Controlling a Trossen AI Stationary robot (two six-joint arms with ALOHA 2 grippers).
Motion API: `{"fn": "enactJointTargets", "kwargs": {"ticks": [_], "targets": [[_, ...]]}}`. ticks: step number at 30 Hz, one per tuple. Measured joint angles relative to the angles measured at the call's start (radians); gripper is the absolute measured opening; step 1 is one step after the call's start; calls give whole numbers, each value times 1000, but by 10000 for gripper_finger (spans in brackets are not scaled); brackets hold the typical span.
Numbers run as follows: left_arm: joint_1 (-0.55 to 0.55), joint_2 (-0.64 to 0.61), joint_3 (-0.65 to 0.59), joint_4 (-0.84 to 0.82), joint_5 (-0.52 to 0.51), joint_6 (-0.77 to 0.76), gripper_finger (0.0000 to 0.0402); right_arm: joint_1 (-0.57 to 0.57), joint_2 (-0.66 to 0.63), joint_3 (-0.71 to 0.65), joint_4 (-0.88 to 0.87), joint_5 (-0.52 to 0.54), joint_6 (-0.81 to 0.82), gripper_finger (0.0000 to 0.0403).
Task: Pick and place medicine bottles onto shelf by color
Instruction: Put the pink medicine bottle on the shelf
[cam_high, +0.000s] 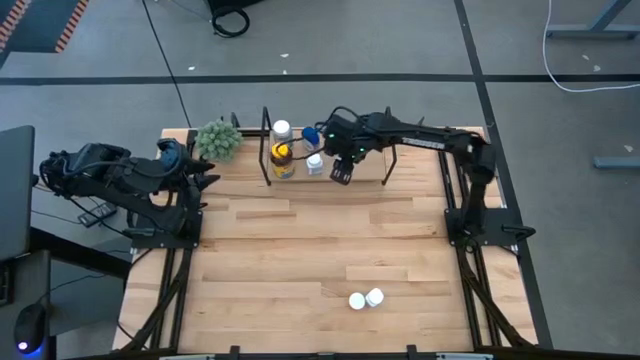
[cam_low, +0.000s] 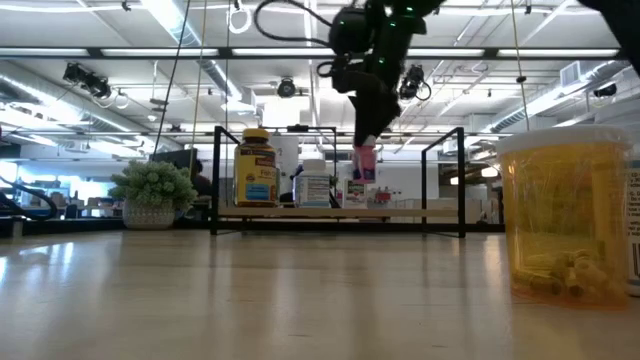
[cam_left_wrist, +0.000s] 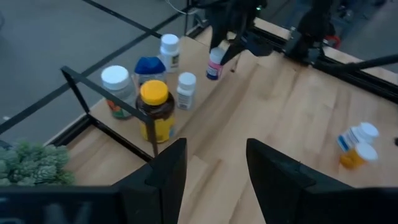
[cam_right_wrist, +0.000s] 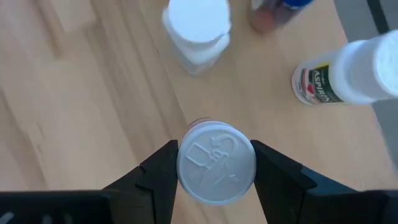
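Gripping a pink, white-capped bottle (cam_right_wrist: 216, 163), right pincer (cam_right_wrist: 216, 171) hangs over shelf (cam_high: 360, 178).

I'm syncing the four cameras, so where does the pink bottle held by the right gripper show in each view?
High: hidden under the right gripper at the shelf.
Low: pink bottle, centre, hanging above the shelf board.
Left wrist: top centre.
Right wrist: bottom centre, cap up.
Shared landmark: amber yellow-capped bottle, absent from the right wrist view.
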Motion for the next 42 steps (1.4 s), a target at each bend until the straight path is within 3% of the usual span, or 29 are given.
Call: {"fn": "enactJointTargets", "kwargs": {"ticks": [6, 16, 25, 35, 42], "targets": [[0, 22, 0, 3, -45, -60, 172, -19, -92, -170, 196, -7, 1, 184], [1, 90, 0, 64, -80, -80, 172, -62, -70, -171, 221, -20, -84, 184], [1, 149, 0, 100, -97, -107, 172, -108, -55, -171, 234, -104, -150, 184], [11, 165, 0, 151, -105, -121, 172, -50, -34, -172, 235, -91, -211, 184], [11, 165, 0, 148, -104, -117, 172, -70, -34, -172, 222, -71, -205, 198]]}}
